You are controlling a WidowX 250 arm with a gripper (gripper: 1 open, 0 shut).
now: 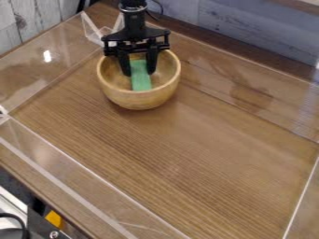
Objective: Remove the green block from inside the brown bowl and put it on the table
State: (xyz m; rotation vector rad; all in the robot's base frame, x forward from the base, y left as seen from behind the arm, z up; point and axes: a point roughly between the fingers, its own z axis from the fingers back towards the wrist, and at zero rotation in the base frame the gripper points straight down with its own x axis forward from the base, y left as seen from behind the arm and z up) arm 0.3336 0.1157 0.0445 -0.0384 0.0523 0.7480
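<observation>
Camera: green block [142, 79] inside brown bowl [118, 93] (hand [140, 62] clamped on it).

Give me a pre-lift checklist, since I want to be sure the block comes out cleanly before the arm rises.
1. Gripper lowered into the brown bowl: ok.
2. Fingers on either side of the green block: ok, one each side of its upper end.
3. Gripper shut on the block: ok, the fingers look pressed against it.
4. Block free of the bowl wall: cannot tell, its far end is hidden by the gripper.
5. Bare table in front of the bowl for set-down: ok.
</observation>
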